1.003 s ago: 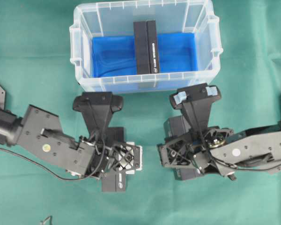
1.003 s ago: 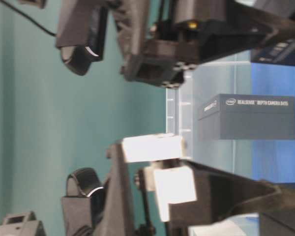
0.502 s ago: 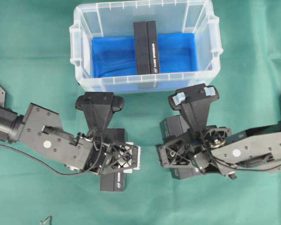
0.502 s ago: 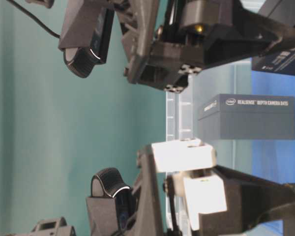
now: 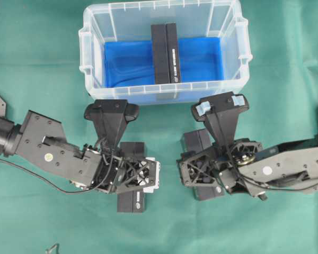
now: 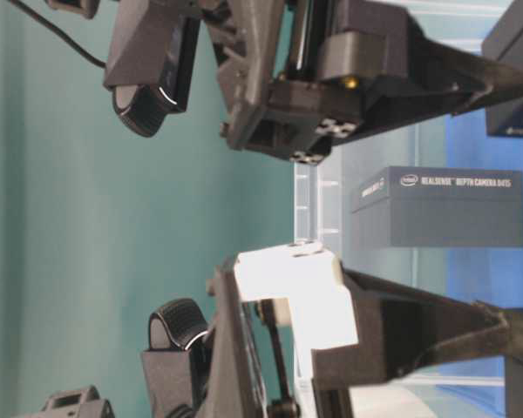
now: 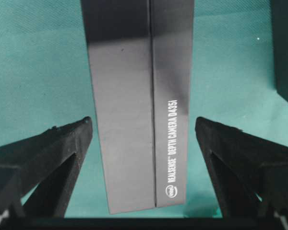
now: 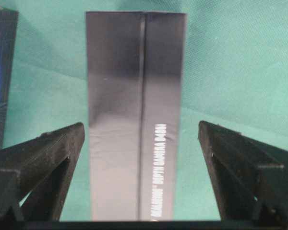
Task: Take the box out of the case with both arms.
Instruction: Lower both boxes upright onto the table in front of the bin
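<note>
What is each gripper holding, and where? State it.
Nothing. The left gripper and right gripper both stand open, each straddling a dark box on the green cloth without touching it.

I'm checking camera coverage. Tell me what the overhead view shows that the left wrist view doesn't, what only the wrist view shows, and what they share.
Only the overhead view shows the clear case with a dark box standing on its blue sheet, the right gripper over its own box, and part of each arm.

Only the left wrist view shows the left gripper open, both fingers clear of the box between them, whose white lettering reads "RealSense Depth Camera D435i".

Both show that box lying on the green cloth outside the case.
</note>
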Controlling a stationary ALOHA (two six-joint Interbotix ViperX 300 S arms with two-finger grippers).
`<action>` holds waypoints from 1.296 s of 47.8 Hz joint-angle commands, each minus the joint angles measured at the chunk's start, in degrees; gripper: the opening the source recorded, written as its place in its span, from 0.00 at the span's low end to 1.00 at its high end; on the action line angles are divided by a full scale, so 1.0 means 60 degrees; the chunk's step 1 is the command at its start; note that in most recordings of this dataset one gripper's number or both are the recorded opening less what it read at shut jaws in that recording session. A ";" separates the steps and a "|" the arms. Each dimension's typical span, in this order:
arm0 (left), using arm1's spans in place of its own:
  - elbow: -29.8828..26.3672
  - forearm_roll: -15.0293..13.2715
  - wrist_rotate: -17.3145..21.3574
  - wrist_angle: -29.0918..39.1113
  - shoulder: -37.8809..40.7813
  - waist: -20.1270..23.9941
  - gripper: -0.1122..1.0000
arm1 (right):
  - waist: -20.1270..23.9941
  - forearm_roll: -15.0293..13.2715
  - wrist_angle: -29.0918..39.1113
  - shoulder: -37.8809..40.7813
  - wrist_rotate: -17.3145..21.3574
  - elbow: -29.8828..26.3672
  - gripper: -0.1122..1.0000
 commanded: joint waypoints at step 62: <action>-0.3955 0.0176 0.1611 0.5244 -0.1479 0.0483 0.91 | 0.0029 -0.0425 0.4438 -0.1143 -0.1318 -0.4263 0.92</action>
